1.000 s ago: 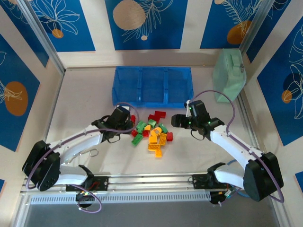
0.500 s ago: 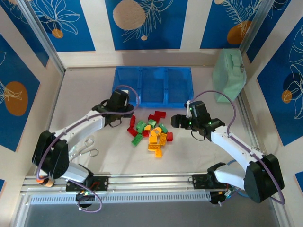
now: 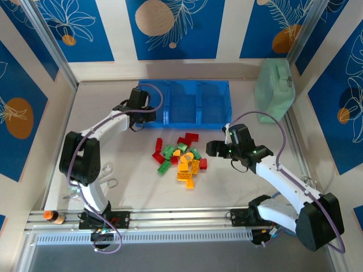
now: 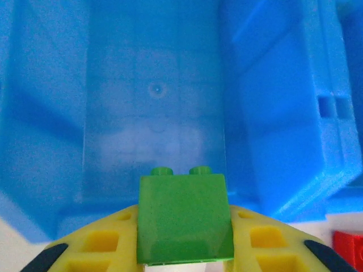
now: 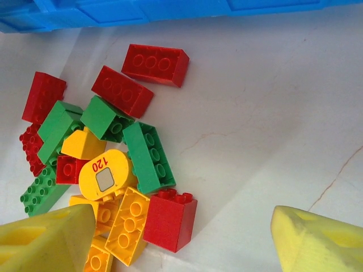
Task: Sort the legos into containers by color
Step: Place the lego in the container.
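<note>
One marking is read: the number "120" in red digits, printed on the flat face of a yellow oval brick (image 5: 106, 174) in the lego pile (image 5: 148, 157); digits are seen upside down, just beside a small grey square (image 5: 105, 181) on the same face.

Light is bright and even, with soft, short shadows. The tray (image 4: 153, 113) looks hazy up close; the bricks (image 5: 148, 157) are sharp.
</note>
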